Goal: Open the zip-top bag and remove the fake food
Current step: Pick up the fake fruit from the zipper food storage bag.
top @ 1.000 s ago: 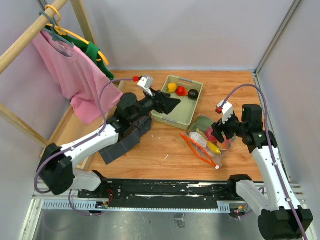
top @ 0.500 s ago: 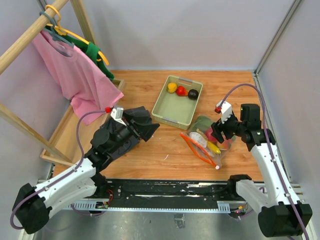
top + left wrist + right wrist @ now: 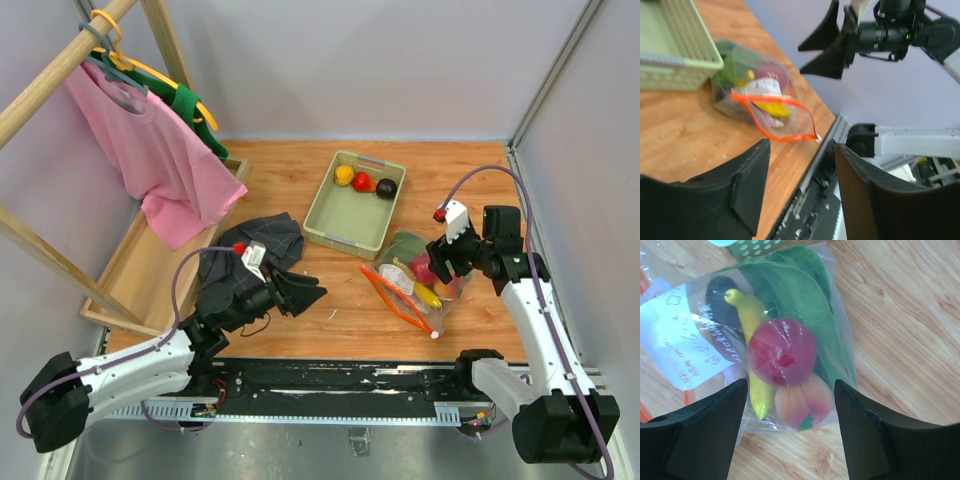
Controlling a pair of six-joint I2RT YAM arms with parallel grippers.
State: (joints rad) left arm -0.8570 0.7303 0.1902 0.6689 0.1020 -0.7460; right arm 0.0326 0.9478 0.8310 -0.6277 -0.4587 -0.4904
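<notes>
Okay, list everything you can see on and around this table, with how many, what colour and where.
zip-top bag: one, clear with an orange-red zip strip and a white label, on the table right of centre, mouth gaping
fake food in the bag: at least five pieces (red, yellow, peach, dark, green leafy)
tray: one, pale green, behind the bag
fake food in the tray: three pieces (yellow, red, dark), at its far end
shirt: one, pink, hanging on the rack
garment: one, green, behind the shirt
rack: one, wooden, left side
cloth: one, dark grey, left of the tray
left gripper: open, empty, near edge
right gripper: open, above the bag
</notes>
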